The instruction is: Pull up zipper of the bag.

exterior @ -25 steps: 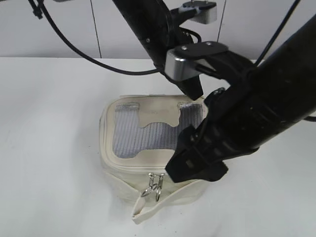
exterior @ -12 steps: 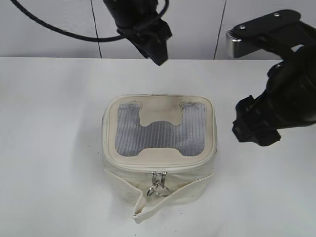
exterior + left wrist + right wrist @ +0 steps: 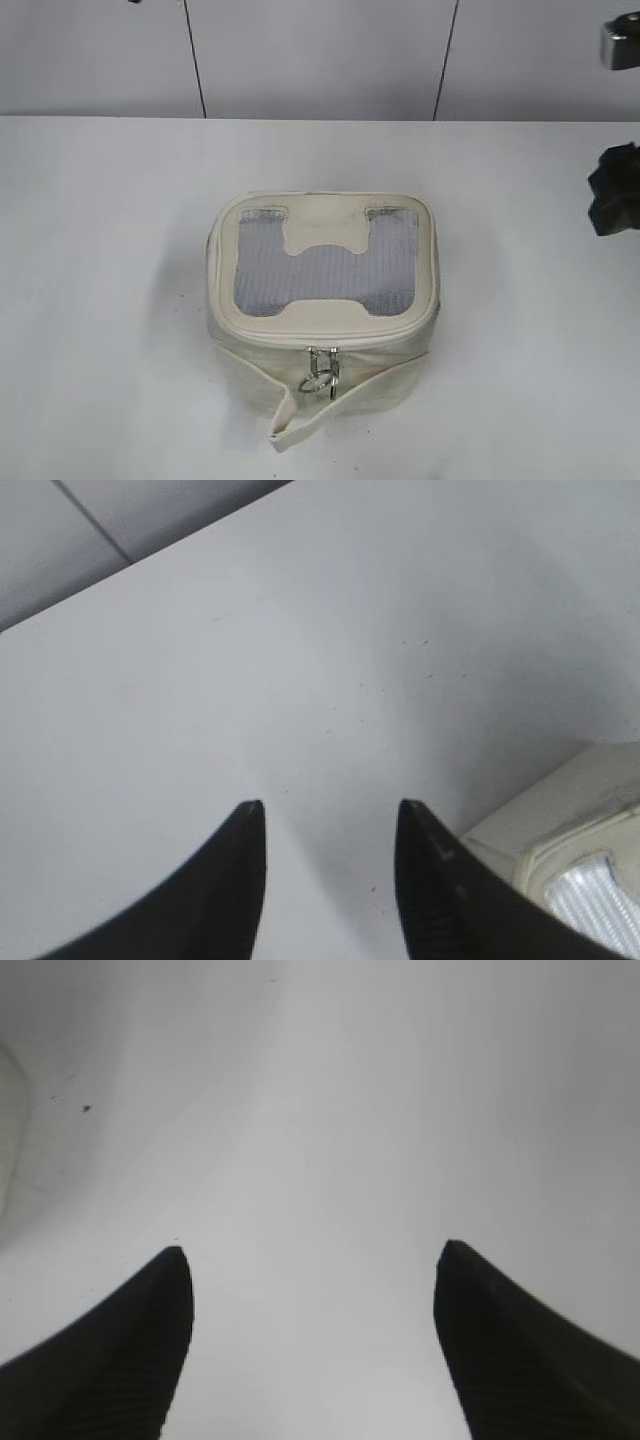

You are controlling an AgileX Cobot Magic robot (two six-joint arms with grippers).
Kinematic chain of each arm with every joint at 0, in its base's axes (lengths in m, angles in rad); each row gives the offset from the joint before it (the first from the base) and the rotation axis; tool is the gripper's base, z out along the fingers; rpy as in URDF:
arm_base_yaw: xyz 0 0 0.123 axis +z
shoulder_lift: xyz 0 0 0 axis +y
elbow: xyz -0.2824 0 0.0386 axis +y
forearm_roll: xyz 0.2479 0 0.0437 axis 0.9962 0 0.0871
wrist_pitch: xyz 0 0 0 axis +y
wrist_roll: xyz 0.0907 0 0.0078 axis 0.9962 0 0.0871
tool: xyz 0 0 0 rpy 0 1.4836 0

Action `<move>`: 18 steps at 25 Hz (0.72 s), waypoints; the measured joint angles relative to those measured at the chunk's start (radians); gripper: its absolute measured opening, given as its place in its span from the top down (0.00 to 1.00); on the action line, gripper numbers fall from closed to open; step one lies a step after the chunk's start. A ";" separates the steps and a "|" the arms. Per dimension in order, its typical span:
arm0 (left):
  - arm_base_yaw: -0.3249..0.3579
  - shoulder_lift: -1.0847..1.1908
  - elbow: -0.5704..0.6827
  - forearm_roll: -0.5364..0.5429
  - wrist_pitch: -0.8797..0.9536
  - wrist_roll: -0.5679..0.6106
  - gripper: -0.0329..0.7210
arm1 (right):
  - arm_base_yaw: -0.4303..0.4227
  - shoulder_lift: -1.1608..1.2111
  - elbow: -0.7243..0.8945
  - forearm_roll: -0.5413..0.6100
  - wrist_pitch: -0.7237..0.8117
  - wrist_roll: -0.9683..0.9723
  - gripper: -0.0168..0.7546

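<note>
On the tabletop [image 3: 110, 250] the bag [image 3: 322, 300] sits alone, zipper [image 3: 321, 343] run round, pulls meeting in front. I've drawn both arms clear: left pincer [image 3: 330, 825] parted, empty; right pincer [image 3: 310, 1265] spread wide, empty. Task looks done, I judge.

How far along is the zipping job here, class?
Done, by the look of it: the zipper runs closed around the bag lid, both pulls meeting at the front. In hand: nothing; left gripper and right gripper are open and empty. Nothing visible is left.
</note>
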State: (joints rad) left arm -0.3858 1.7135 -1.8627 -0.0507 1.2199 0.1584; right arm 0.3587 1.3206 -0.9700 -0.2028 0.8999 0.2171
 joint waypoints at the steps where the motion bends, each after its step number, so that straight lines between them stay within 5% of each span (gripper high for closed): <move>1: 0.024 -0.032 0.042 0.004 -0.001 -0.001 0.52 | -0.038 0.000 0.000 0.005 -0.006 -0.009 0.22; 8: 0.169 -0.320 0.420 0.017 0.000 -0.024 0.52 | -0.247 0.000 0.000 0.047 -0.053 -0.021 0.22; 18: 0.224 -0.922 0.919 0.023 -0.173 -0.104 0.52 | -0.267 -0.133 0.054 0.078 -0.042 -0.087 0.22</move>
State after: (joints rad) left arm -0.1621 0.7916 -0.9436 -0.0279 1.0467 0.0544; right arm 0.0916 1.1875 -0.9164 -0.1247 0.8575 0.1298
